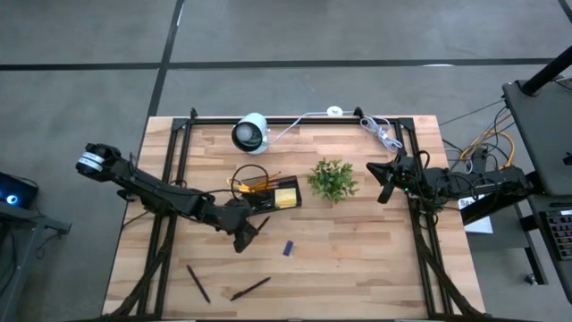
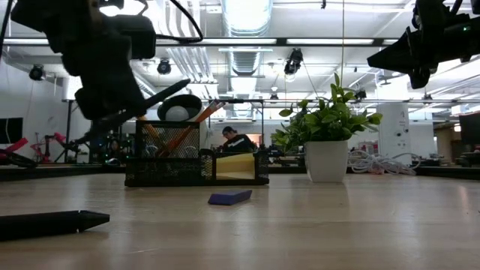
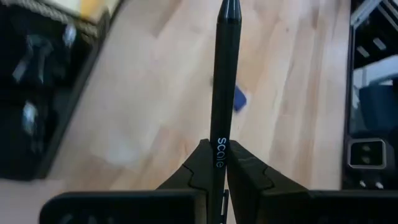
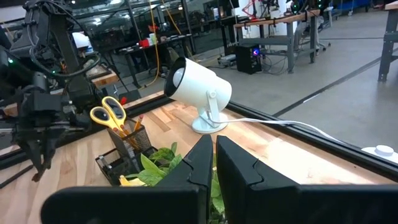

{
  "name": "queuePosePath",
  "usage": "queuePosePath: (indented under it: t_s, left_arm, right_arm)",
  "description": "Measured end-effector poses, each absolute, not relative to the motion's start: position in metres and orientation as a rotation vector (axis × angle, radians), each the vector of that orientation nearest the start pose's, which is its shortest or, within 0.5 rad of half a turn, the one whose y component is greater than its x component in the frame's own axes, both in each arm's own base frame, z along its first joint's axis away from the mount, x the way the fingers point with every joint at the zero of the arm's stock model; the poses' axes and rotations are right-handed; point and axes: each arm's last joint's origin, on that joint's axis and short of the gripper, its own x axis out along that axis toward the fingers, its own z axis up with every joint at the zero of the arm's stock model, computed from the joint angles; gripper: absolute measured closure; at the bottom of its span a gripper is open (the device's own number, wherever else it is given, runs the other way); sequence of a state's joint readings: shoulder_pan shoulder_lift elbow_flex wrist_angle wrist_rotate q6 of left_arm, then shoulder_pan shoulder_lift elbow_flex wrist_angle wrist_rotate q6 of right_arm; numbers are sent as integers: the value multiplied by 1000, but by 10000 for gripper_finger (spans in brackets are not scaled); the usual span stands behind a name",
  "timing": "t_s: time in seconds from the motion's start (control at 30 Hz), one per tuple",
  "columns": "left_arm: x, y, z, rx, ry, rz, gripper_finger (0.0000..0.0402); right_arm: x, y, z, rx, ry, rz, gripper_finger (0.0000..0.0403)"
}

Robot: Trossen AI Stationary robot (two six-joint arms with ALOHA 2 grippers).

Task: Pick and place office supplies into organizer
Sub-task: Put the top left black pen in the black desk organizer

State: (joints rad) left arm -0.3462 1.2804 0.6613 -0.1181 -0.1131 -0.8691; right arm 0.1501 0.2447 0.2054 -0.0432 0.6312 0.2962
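The left gripper [image 1: 248, 234] hung just below the black organizer [image 1: 265, 191] at the centre of the high view, its jaws pinched tight on a black pen [image 3: 225, 81] that stuck out past the fingertips. The organizer already carried yellow-handled scissors [image 4: 111, 116], orange pencils [image 1: 261, 183] and a yellow sticky-note pad [image 1: 286, 196].

A small blue piece [image 1: 288, 248] lay on bare wood to the lower right of that gripper, apart from it. Two more black pens [image 1: 197, 283] [image 1: 250, 288] lay near the bottom edge of the surface [image 1: 357, 259], leaving the lower right open.

The right gripper [image 1: 386, 182] waited at the right edge, jaws closed and holding nothing, beside the green plant [image 1: 332, 179]. A white lamp [image 1: 250, 133] and a coiled cable [image 1: 382, 134] sat along the top edge.
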Motion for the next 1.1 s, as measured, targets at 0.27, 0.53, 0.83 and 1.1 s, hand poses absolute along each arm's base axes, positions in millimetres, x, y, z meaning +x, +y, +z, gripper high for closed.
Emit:
queuePosePath:
  t_s: [0.27,0.53,0.83,1.1]
  left_arm:
    - [246,-74,208,-582,595,135,389]
    - [250,-70,212,-577,551,131,389]
    - [253,-72,220,-597,536,95,389]
    - [259,-74,234,-575,460,51,389]
  right_arm:
    - [103,-2,210,259,5,-488,390]
    - [103,-2,210,259,5,-488,390]
    - [103,-2,210,259,5,-488,390]
    - [103,-2,210,259,5,-488,390]
